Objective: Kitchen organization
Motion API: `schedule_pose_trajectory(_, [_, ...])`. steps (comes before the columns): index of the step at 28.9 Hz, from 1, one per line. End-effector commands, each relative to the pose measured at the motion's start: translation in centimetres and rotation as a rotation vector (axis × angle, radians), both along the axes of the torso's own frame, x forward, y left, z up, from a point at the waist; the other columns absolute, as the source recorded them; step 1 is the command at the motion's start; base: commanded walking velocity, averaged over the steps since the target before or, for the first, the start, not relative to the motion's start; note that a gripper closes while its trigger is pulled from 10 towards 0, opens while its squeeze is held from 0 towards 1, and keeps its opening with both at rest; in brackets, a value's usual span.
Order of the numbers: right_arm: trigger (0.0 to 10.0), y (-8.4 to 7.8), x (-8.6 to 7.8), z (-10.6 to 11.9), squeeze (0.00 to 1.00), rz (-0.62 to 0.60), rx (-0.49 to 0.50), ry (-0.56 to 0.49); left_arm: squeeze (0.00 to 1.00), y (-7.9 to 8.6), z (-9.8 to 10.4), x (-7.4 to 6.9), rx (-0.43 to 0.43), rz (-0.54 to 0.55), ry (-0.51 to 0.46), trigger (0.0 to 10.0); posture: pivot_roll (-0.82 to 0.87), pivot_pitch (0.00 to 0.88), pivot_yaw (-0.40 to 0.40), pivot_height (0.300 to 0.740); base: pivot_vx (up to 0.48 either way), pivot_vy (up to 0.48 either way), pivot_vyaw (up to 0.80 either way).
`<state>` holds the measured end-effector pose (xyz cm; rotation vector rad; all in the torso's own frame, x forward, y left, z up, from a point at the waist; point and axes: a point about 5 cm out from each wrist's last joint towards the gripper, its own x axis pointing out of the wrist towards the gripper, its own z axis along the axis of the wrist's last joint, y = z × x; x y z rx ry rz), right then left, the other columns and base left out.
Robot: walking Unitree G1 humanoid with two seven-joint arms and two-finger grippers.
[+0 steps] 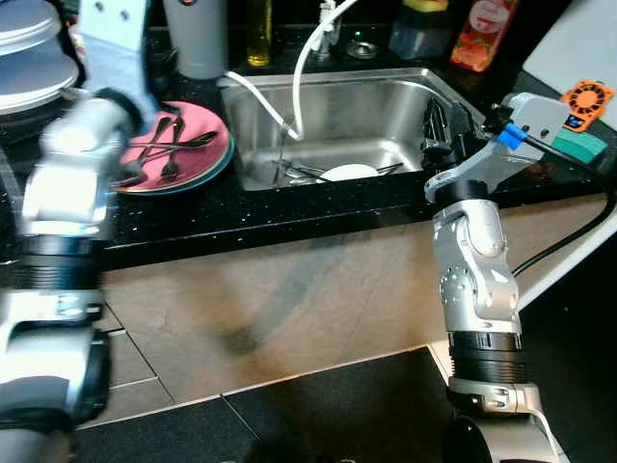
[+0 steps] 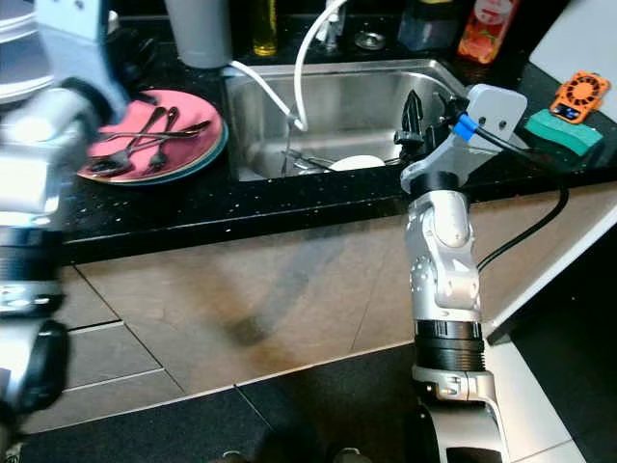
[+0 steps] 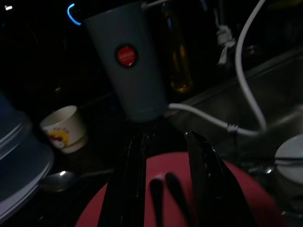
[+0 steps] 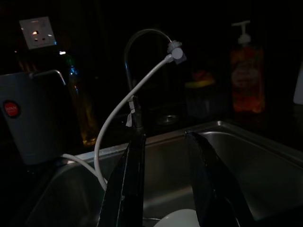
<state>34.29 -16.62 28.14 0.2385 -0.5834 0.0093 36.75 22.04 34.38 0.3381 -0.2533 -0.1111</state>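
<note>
Standing at the black counter, both arms raised. My left gripper hangs over the pink plate, fingers spread, nothing between them; the left wrist view puts two dark cutlery handles right in the gap. The cutlery, forks and spoons crossed loosely on the plate, is likely stiff, light metal, slick on glazed ceramic, so I'd pinch one piece across a handle where it lies clear of the others, not at the crossing. The plate sits on a teal plate, probably heavy and breakable; take it by the rim only. My right gripper is held above the near right edge of the sink, fingers apart and empty. In the basin lies a white dish with more utensils beside it, likely wet and slippery. The head views give the layout: sponge on the right counter, white hose dropping into the basin. The left wrist view adds a small paper cup and a spoon behind the plate, plus the grey tumbler close ahead. The right wrist view shows the tap, a wall socket and a soap pump.
</note>
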Motion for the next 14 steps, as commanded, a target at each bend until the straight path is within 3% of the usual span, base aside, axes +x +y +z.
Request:
schedule_pose_trajectory(1, [10.0, 0.2, 0.1, -0.3, 0.00, 0.007, 0.000, 0.015, 0.00, 0.4, -0.6, 0.0, 0.021, -0.003, 0.064, 10.0, 0.20, 0.096, -0.039, 0.740, 0.000, 0.000, 0.00])
schedule_pose_trajectory(3, [10.0, 0.2, 0.2, -0.4, 0.00, 0.009, 0.002, 0.017, 0.00, 1.4, -1.2, 0.1, -0.020, 0.009, 0.130, 10.0, 0.21, 0.097, -0.035, 0.740, 0.000, 0.000, 0.00])
schedule_pose_trajectory(8, [10.0, 0.3, 0.2, -0.4, 0.00, 0.009, 0.002, 0.017, 0.00, 2.5, -2.2, 0.1, 0.049, 0.000, 0.209, 10.0, 0.20, 0.100, -0.035, 0.740, 0.000, 0.000, 0.00])
schedule_pose_trajectory(9, [10.0, 0.3, 0.2, -0.4, 0.00, 0.008, 0.002, 0.018, 0.00, 2.9, -2.2, 0.1, 0.102, 0.003, 0.221, 10.0, 0.21, 0.100, -0.036, 0.740, 0.000, 0.000, 0.00])
schedule_pose_trajectory(10, [10.0, 0.2, 0.2, -0.5, 0.00, 0.006, 0.001, 0.019, 0.00, 3.7, -2.4, 0.2, 0.261, 0.049, 0.227, 10.0, 0.21, 0.100, -0.036, 0.740, 0.000, 0.000, 0.00])
schedule_pose_trajectory(11, [10.0, 0.2, 0.2, -0.5, 0.00, 0.006, 0.001, 0.019, 0.00, 3.7, -2.4, 0.2, 0.261, 0.049, 0.227, 10.0, 0.21, 0.100, -0.036, 0.740, 0.000, 0.000, 0.00])
schedule_pose_trajectory(12, [10.0, 0.1, 0.2, -0.5, 0.00, 0.003, 0.000, 0.020, 0.00, 4.8, -3.0, 0.3, 0.624, 0.108, 0.261, 10.0, 0.21, 0.102, -0.036, 0.740, 0.000, 0.000, 0.00])
schedule_pose_trajectory(13, [10.0, 0.1, 0.2, -0.5, 0.00, 0.003, 0.000, 0.020, 0.00, 4.8, -3.0, 0.3, 0.624, 0.108, 0.261, 10.0, 0.21, 0.102, -0.036, 0.740, 0.000, 0.000, 0.00])
schedule_pose_trajectory(14, [10.0, 0.1, 0.2, -0.5, 0.00, 0.001, 0.001, 0.020, 0.00, 4.9, -3.3, 0.5, 0.696, 0.098, 0.282, 10.0, 0.21, 0.102, -0.036, 0.740, 0.000, 0.000, 0.00])
